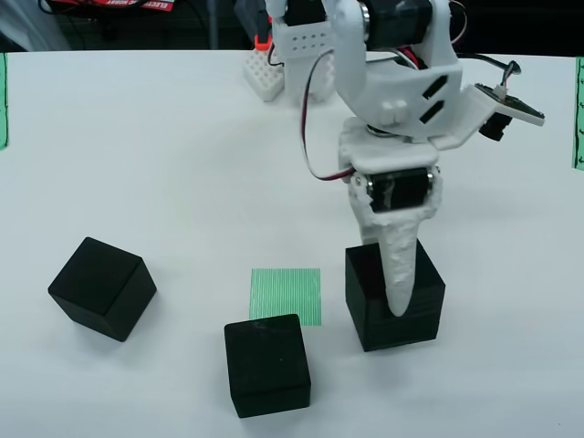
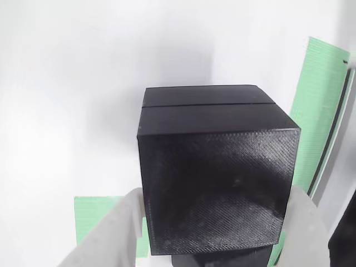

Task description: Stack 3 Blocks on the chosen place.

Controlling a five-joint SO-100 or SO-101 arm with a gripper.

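**Grasp looks set, placement risk ahead**

Pincer (image 1: 399, 297) down on right block (image 1: 394, 297), fingers (image 2: 114, 233) flanking both sides in the wrist view, apparently pinching it. Block on the surface (image 1: 164, 164) or barely off it, can't tell, just at 3 o'clock of green striped patch (image 1: 286, 295) in the overhead view. Patch bare, nothing stacked yet.

Risks:
- Contact low on the cube faces, near fingertips: possible slip or twist on lift.
- Middle block (image 1: 267, 365) touching patch's 6 o'clock edge: likely bumped when carried cube swings over.
- Left block (image 1: 101, 288) well apart at 9 o'clock, no conflict.
- Crooked seating on patch would make later layers lean.
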